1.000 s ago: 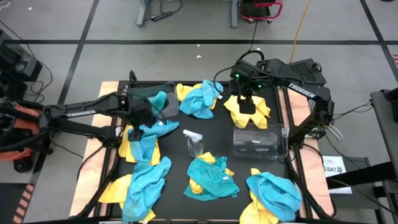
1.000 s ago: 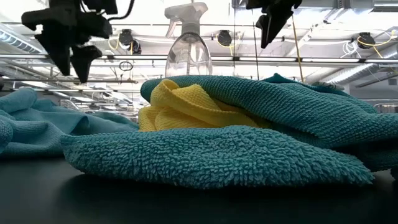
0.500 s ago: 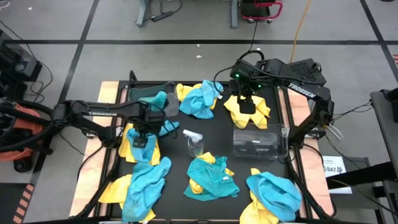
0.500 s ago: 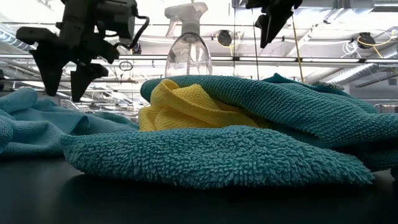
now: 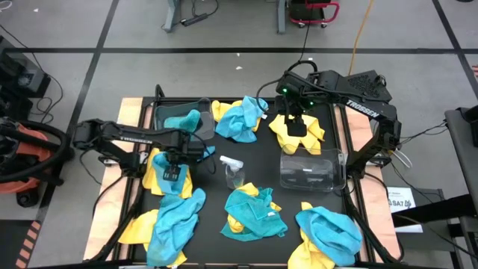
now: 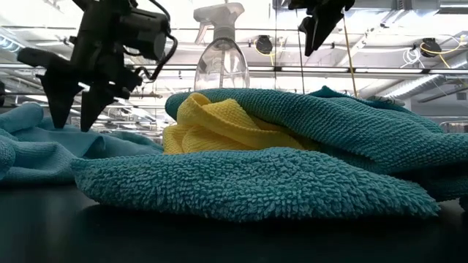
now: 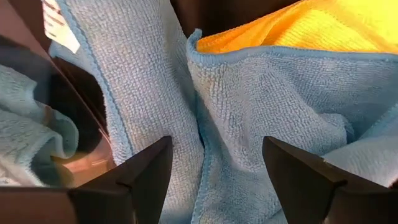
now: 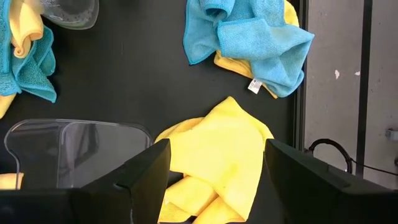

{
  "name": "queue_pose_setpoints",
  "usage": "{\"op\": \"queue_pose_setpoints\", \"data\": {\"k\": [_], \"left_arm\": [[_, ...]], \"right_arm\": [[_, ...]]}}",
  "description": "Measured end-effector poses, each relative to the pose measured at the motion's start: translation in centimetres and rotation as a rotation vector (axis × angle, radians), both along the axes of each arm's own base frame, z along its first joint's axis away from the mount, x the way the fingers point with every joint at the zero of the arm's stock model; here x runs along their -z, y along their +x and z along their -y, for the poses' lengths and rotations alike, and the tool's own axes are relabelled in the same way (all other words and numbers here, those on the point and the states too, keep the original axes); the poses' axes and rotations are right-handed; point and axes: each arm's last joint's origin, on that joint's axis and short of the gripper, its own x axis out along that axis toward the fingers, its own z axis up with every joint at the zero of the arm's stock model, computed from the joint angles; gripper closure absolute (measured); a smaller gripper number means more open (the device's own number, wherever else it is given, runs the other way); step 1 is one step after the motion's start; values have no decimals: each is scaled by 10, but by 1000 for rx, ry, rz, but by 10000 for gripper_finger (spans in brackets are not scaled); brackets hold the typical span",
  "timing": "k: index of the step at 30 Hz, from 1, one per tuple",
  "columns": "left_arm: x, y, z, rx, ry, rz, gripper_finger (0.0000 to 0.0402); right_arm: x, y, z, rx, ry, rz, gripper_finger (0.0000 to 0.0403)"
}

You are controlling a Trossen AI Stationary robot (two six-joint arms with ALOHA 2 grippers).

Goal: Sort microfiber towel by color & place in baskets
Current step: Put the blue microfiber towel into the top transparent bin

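Your left gripper (image 7: 214, 171) was open w/ its fingers straddling the blue towel (image 5: 176, 180) beside the left basket (image 5: 196, 112). You wanted blue only, not the yellow towel (image 7: 311, 28) under it. Right gripper (image 5: 296, 128) sat open above a yellow one (image 5: 297, 138). Count: 2 baskets (left and right (image 5: 312, 170)), 1 spray bottle (image 5: 233, 171), approx 7 towel piles; couldn't count singles.

The left gripper (image 5: 171, 173) is reaching inward and pointing down, its fingers (image 7: 140, 177) standing spread apart. The right gripper (image 5: 296, 128) is hanging with fingers (image 8: 311, 180) parted.
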Motion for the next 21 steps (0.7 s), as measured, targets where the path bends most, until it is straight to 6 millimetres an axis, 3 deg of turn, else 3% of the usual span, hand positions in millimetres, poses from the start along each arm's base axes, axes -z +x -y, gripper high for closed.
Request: {"op": "queue_pose_setpoints", "data": {"k": [13,17,21], "left_arm": [[30,17,-3,13,60,-92,165],[36,21,-4,15,63,-95,225],[36,21,-3,22,61,-92,319]], "right_arm": [[0,0,0,9,3,2,149],[0,1,0,9,1,10,149],[-1,2,1,9,-3,20,149]]}}
